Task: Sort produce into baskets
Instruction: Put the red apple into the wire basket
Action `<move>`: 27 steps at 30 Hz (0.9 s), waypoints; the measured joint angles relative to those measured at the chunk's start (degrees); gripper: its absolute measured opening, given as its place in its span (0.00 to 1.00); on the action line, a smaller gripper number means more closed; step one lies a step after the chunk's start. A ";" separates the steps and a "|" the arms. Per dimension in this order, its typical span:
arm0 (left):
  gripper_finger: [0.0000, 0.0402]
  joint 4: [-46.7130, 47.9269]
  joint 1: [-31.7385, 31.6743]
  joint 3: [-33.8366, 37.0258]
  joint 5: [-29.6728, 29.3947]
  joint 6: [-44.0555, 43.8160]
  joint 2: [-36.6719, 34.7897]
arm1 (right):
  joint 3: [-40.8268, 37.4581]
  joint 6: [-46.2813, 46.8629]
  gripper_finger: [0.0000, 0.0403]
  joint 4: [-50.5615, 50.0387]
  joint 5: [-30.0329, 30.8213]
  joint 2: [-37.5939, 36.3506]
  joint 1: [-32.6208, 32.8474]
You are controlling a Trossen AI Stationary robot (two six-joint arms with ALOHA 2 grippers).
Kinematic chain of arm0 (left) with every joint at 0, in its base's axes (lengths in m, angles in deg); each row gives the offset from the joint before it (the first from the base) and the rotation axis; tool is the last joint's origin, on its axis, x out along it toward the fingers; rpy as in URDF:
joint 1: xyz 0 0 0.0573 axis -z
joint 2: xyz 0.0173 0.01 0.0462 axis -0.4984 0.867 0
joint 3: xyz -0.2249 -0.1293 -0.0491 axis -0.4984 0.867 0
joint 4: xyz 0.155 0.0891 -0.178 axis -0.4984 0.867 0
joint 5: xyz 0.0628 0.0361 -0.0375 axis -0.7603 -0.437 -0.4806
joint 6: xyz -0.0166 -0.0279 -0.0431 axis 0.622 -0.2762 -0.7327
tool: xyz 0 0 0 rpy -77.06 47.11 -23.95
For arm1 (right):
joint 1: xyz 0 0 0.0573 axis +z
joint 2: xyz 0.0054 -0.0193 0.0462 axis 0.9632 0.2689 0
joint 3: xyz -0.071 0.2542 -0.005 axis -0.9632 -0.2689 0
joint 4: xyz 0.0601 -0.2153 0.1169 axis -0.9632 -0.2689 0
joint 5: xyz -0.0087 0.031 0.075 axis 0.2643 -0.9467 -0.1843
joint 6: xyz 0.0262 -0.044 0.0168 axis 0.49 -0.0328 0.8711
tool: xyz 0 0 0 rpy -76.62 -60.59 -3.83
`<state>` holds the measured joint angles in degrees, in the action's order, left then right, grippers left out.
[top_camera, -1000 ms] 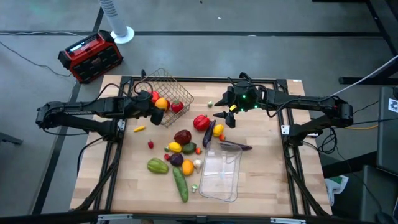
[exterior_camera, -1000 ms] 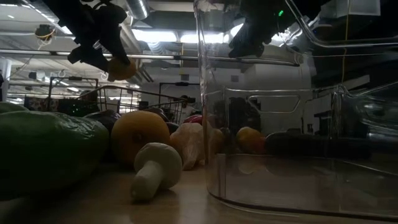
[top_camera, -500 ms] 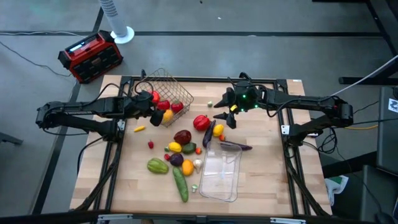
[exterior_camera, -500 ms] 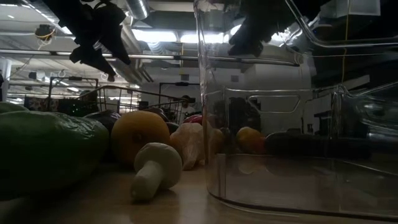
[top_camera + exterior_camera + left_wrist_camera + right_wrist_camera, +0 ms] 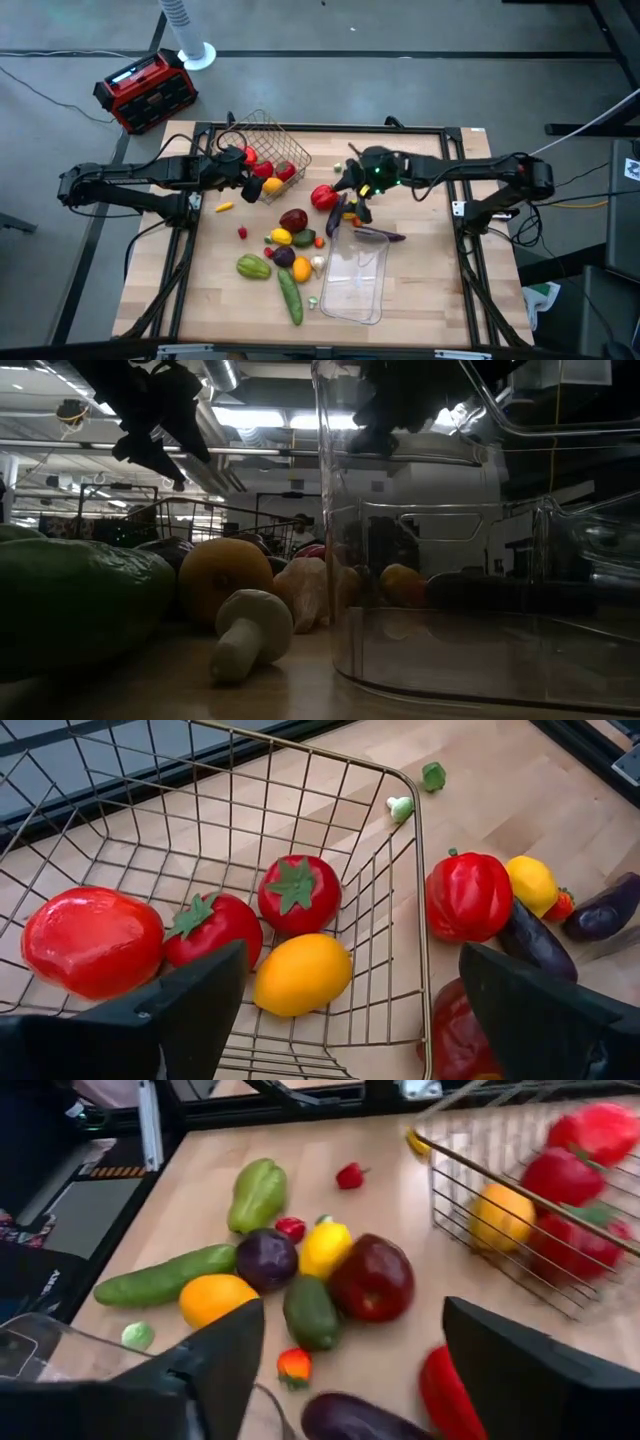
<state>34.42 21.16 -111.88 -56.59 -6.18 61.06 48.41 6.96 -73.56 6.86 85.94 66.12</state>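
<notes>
Sorting in progress: wire basket [image 5: 272,150] holds tomatoes and yellow fruit [image 5: 301,974]; left end effector [image 5: 243,176] released, empty, over its near rim; right end effector [image 5: 352,196] spread, empty, beside red pepper [image 5: 323,196], beyond the basket's right; next, probably move past that pepper toward the produce by the clear bin.

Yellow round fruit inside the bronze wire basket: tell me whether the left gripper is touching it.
Apart. The left wrist view shows the yellow round fruit lying on the bronze wire basket floor, with the left gripper open above it.
</notes>
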 joint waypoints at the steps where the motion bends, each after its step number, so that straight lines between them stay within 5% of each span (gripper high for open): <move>1: 0.89 0.00 0.00 0.00 -0.01 0.33 0.00 | 0.00 0.02 0.80 1.75 0.02 0.86 0.58; 7: 0.89 0.00 0.00 0.00 -0.08 0.76 0.00 | 0.00 0.15 0.98 11.11 1.70 5.26 4.50; 17: 0.89 0.00 0.00 0.00 -0.11 0.76 0.00 | 0.00 -0.26 0.93 15.64 2.62 8.14 11.18; 23: 0.89 0.00 0.00 0.00 -0.12 0.74 0.00 | 0.00 -0.28 0.92 18.58 15.08 11.80 14.81; 27: 0.89 -0.02 0.00 0.00 -0.10 0.72 0.02 | 1.27 -0.01 0.92 19.27 16.15 15.32 15.20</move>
<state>34.40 21.16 -111.88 -56.68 -5.46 61.09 49.67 6.95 -54.29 23.01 101.26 81.32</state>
